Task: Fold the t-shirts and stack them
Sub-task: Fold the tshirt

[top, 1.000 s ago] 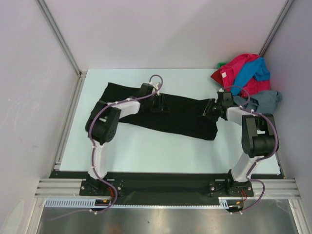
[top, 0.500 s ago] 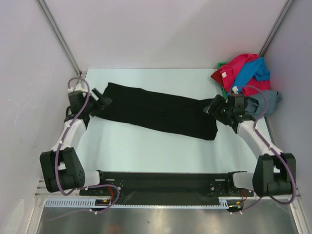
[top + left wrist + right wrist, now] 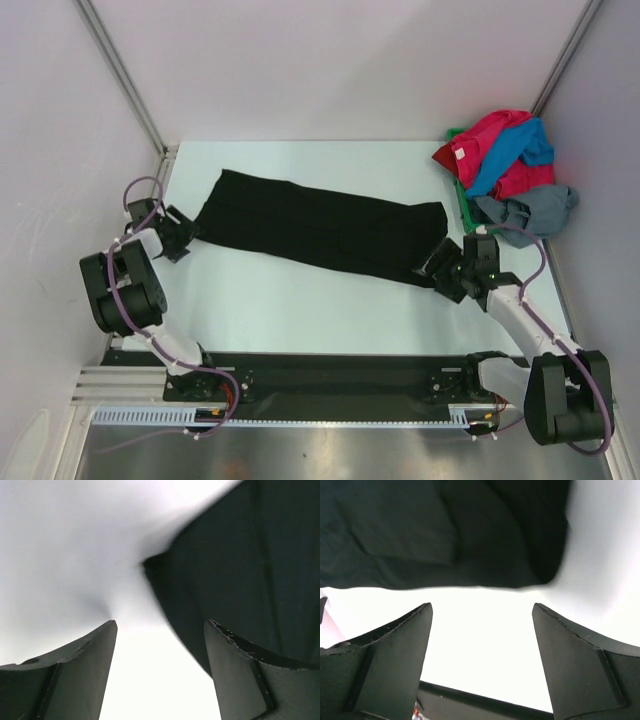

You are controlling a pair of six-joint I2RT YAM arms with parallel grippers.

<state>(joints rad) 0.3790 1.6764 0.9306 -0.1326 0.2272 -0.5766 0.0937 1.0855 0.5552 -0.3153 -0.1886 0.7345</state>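
Black soft cloth t-shirt (image 3: 320,228), a long flat band, runs far-left to near-right across the white tabletop (image 3: 300,310); left hand (image 3: 188,230) and right hand (image 3: 434,269) gape empty.

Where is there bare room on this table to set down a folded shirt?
Widest free patch: bare table between the black t-shirt and the near edge. A narrower strip lies behind the shirt, along the back wall. Crowded: the far right corner, with the shirt pile.

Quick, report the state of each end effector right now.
Left end effector: open, holding nothing, at the left end of the black shirt.
Right end effector: open, holding nothing, at its right end.
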